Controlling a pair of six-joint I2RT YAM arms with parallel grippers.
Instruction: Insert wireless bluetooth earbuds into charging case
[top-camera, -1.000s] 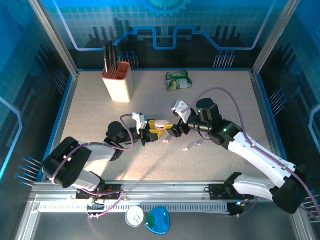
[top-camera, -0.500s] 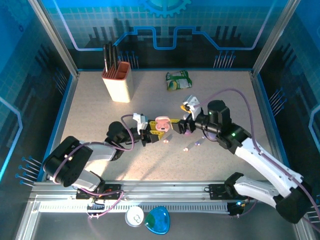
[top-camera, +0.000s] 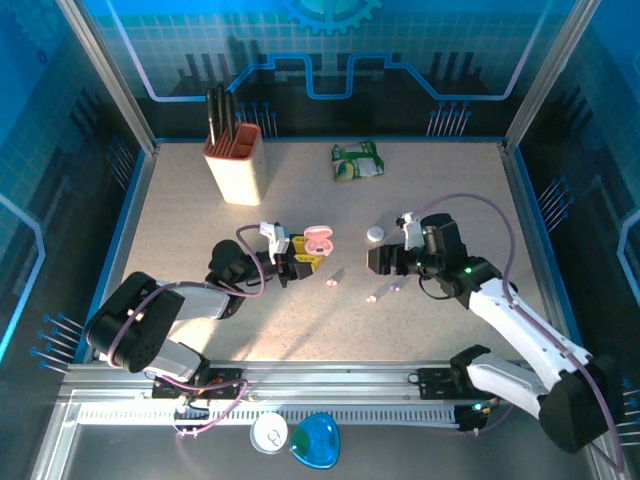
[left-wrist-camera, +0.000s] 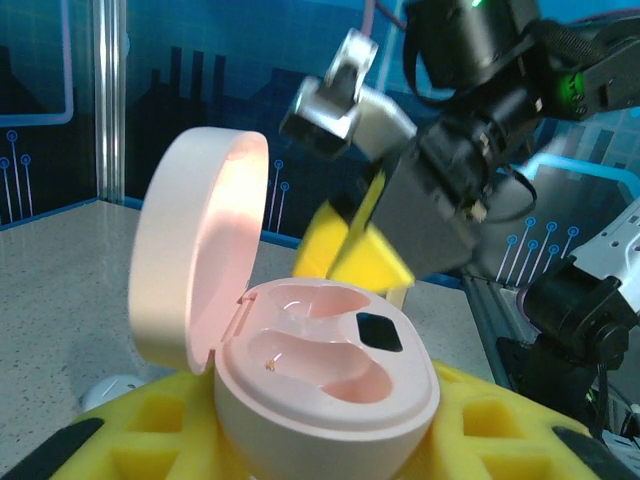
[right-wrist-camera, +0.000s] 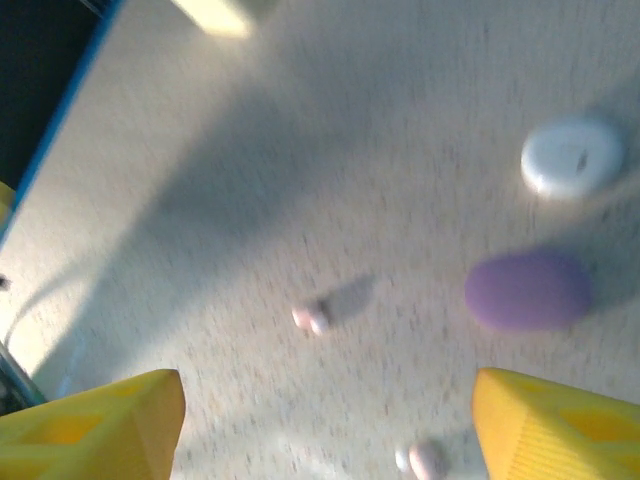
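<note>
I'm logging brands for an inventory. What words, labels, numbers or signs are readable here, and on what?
No text here can be read.
green packet: printed markings, too small to read.
pink charging case: open, no lettering shows on it.

Left gripper (top-camera: 302, 251) holds open pink case (top-camera: 318, 240); earbuds (top-camera: 332, 283) nearby

Black-and-white arms (top-camera: 520, 320), purple cables (top-camera: 475, 198), yellow pincer pads (right-wrist-camera: 100, 420)
</note>
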